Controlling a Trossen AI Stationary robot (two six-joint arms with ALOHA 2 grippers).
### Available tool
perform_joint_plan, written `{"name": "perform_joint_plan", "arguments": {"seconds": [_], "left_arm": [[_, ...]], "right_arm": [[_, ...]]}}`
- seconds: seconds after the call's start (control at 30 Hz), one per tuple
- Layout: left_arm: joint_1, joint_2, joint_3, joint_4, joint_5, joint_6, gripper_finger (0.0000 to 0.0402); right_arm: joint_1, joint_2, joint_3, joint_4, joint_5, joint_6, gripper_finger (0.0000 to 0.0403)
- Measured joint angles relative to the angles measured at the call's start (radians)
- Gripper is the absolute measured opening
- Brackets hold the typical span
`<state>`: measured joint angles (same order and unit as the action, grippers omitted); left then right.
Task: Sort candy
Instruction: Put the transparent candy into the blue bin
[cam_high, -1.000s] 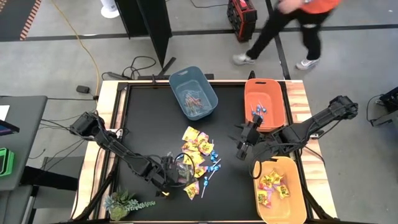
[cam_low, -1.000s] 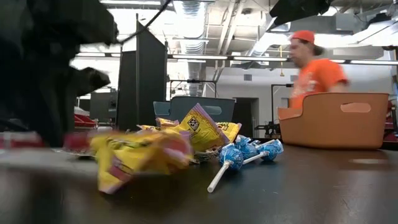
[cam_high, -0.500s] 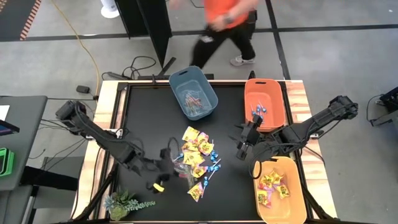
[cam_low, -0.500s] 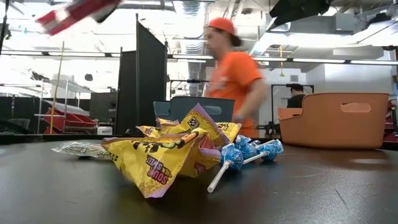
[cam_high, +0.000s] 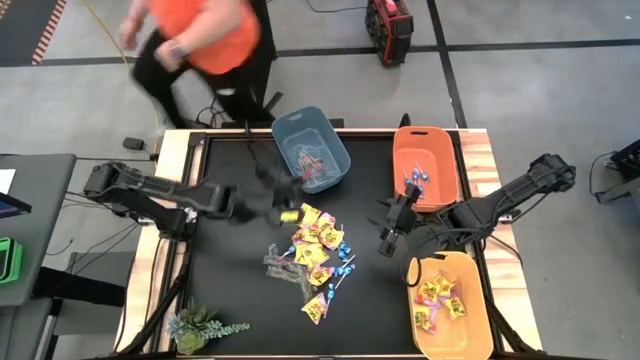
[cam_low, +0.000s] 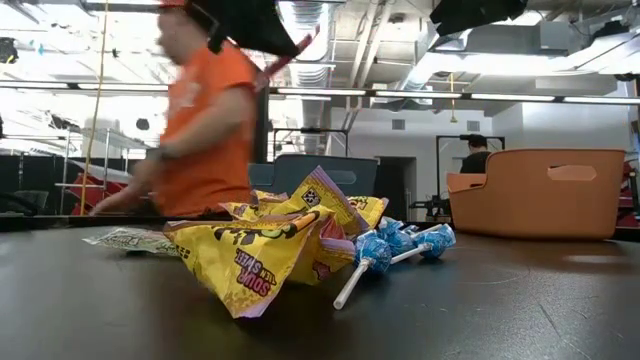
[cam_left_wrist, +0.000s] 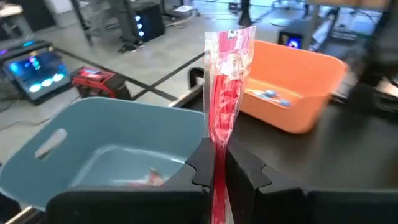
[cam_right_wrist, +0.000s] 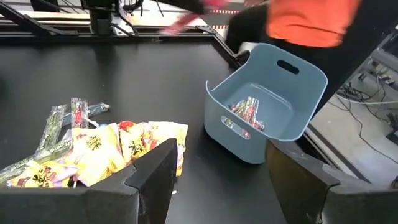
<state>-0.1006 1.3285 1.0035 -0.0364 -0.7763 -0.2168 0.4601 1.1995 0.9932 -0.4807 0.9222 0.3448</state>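
The left claw (cam_left_wrist: 219, 171) is clamped on a pinkish clear-wrapped stick (cam_left_wrist: 227, 93), beside the blue-grey bin (cam_high: 311, 149) already containing some. The right claw (cam_right_wrist: 214, 180) waits spread, empty. Yellow packets (cam_high: 317, 232) and blue lollipops (cam_high: 345, 268) remain piled mid-surface: roughly halfway.

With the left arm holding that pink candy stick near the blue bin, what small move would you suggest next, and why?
Probably carry it a little farther, over the blue bin, then open. The left pincer is shut on the pink candy stick, and the bin, which already holds similar sticks, lies just ahead of it. The right pincer waits open beside the candy pile.
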Motion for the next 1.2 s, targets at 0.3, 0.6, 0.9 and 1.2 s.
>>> {"name": "perform_joint_plan", "arguments": {"seconds": [0.3, 0.6, 0.9, 1.2], "left_arm": [[0.355, 0.054, 0.0, 0.054, 0.286, -0.008, 0.0015], [0.473, 0.228, -0.002, 0.122, 0.411, -0.025, 0.0092], [0.468, 0.181, -0.002, 0.083, 0.602, -0.011, 0.025], [0.233, -0.008, 0.0, -0.208, 0.776, 0.074, 0.0227]], "right_arm": [[-0.002, 0.0, 0.0, -0.009, -0.012, -0.013, 0.026], [0.005, 0.0, 0.0, -0.016, -0.012, -0.013, 0.026], [0.024, 0.0, 0.0, -0.035, -0.012, -0.012, 0.026], [0.024, 0.0, 0.0, -0.041, -0.012, -0.012, 0.026]]}}
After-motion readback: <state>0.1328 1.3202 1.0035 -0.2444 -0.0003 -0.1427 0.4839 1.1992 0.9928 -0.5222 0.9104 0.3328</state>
